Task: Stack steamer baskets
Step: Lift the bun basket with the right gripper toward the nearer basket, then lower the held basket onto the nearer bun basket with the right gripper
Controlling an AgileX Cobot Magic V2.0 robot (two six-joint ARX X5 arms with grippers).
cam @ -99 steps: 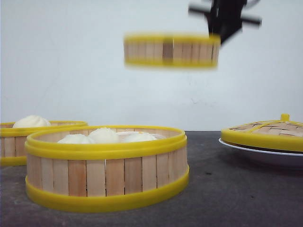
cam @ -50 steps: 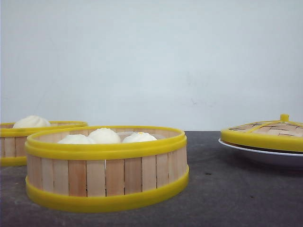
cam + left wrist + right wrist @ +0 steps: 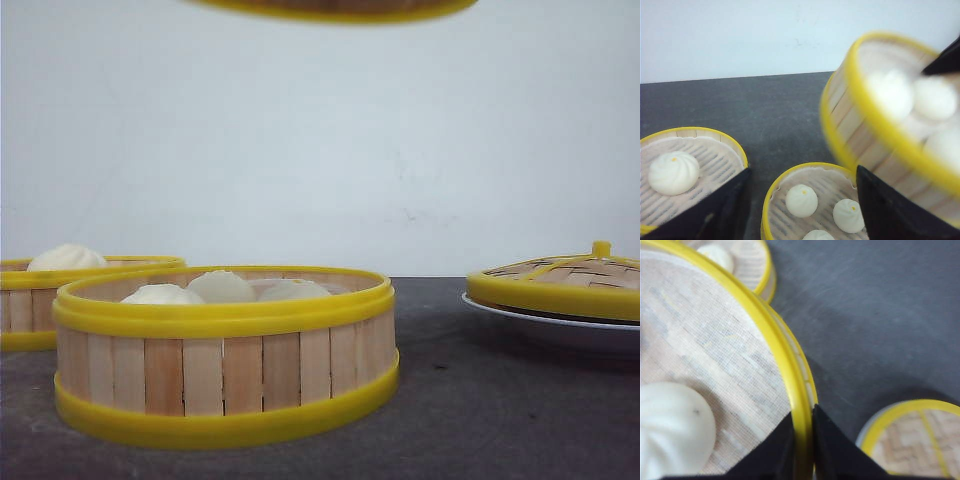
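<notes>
Front view – lifted basket (image 3: 335,8): only its lower yellow rim shows at the top edge, high above the near basket (image 3: 226,355) on the table (image 3: 480,400); neither arm visible.
Front view – other things: near basket holds three buns (image 3: 220,287); far-left basket (image 3: 60,290) just behind it, one bun; lid (image 3: 560,280) on the white plate (image 3: 545,325), well apart to the right.
Left wrist view – left gripper (image 3: 802,207): fingers spread wide, holding nothing, hanging over the two table baskets. Lifted basket blurred and tilted here, buns inside.
Right wrist view – right gripper (image 3: 802,440): fingers pinched on the lifted basket's rim (image 3: 790,385), one inside the wall, one outside.
Step, judged: carrying the basket over for stacking.
Doing it well: level the basket first so the buns stay put; centre it over the near basket, rim over rim; lower straight and slowly; let go only once the bottom rim seats all round.
Risk: a one-sided rim pinch lets the load sag or swing.
</notes>
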